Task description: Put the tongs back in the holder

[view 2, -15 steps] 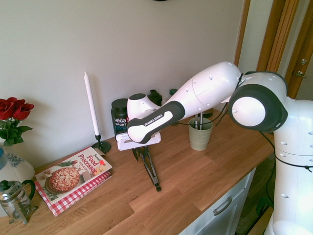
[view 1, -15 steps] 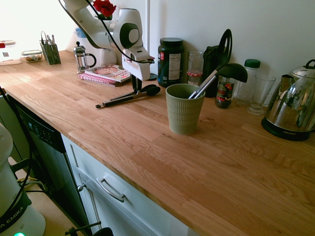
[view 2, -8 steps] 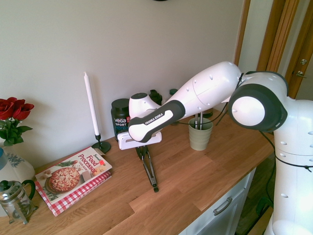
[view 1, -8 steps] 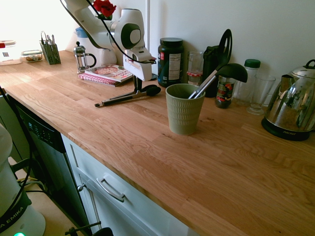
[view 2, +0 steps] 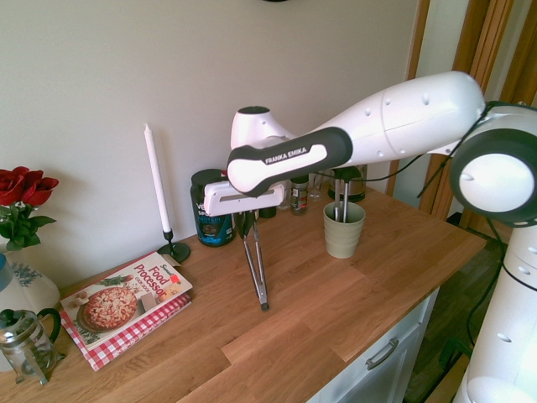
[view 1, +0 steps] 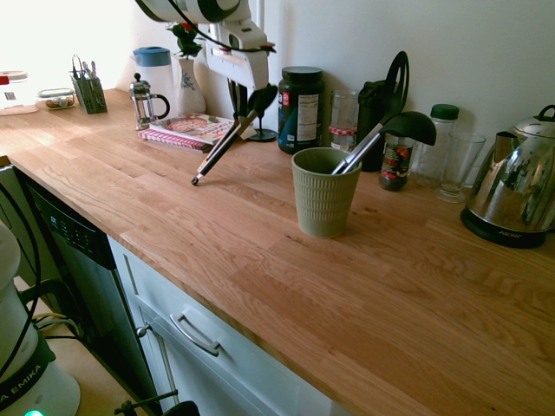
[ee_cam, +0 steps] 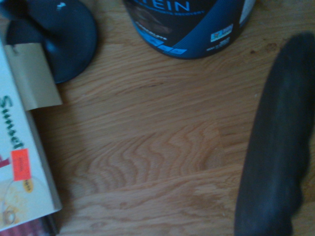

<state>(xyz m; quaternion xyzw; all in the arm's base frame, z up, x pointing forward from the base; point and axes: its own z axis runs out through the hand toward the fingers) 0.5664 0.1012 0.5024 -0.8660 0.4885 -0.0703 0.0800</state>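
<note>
The jaws are closed on the tongs (view 1: 220, 152) near their black tips, long axis aslant above the counter (view 1: 130, 186), low end leftward — the holder (view 1: 323, 199) stands right and nearer in the first exterior view.

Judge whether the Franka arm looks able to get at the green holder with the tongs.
Probably yes: the gripper holds the tongs beside the holder, though a ladle partly covers its opening.

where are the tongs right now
In the first exterior view, the tongs hang tilted from the gripper, left of the green holder and in front of the cookbooks.
</note>
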